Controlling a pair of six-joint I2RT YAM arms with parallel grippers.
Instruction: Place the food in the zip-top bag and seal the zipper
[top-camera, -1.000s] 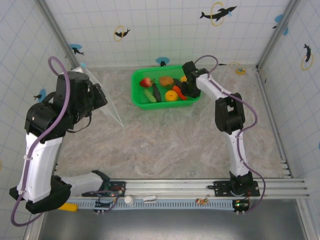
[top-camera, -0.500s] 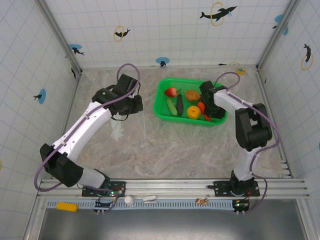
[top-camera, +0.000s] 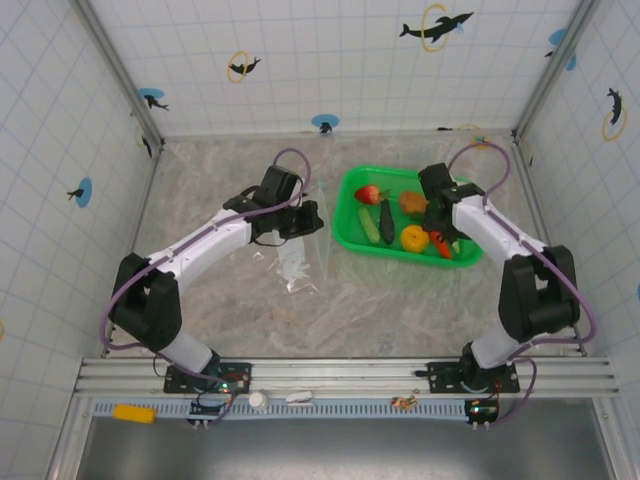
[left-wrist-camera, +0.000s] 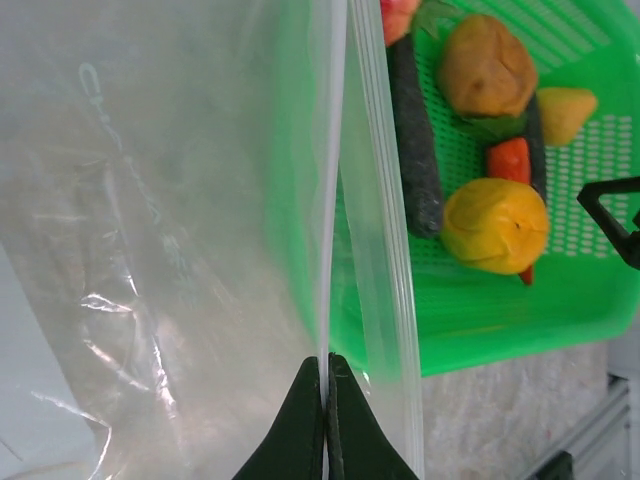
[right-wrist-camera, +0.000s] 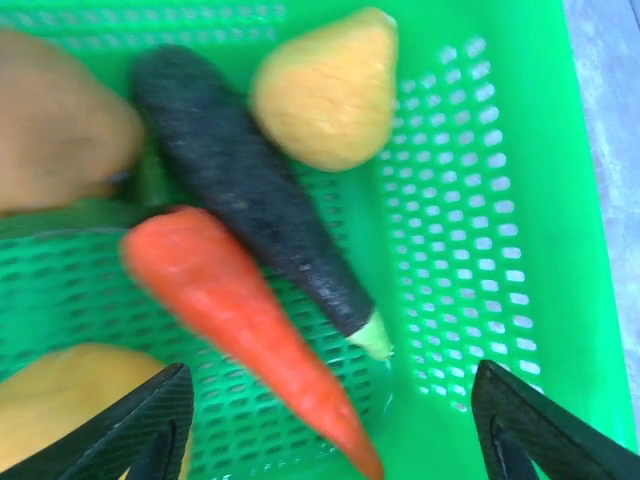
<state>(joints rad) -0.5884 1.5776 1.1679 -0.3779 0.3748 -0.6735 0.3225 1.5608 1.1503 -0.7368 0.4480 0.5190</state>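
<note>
Zip-top bag (top-camera: 303, 262) is pinched in the left tool (left-wrist-camera: 325, 415). Its fingers are clamped tight on the clear film, and the zipper (left-wrist-camera: 380, 250) runs straight away from the tool, just to its right in the wrist view. From above, the bag trails from that tool toward the arm bases, with its crinkly end down on the tabletop (top-camera: 400, 305). Just right of the left tool sits the green mesh basket (top-camera: 341, 210) holding the food: strawberry (top-camera: 369, 194), cucumber (top-camera: 368, 228), eggplant (top-camera: 387, 220), potato-ish piece (top-camera: 413, 202), orange citrus (top-camera: 414, 237) and carrot (right-wrist-camera: 250, 330). The right tool (right-wrist-camera: 330, 415) hangs over the basket's right end with its fingers spread wide. The carrot's pointy end lies between them, and a second dark veggie (right-wrist-camera: 250, 190) with a pale green tip lies just beyond, touching the carrot.
</note>
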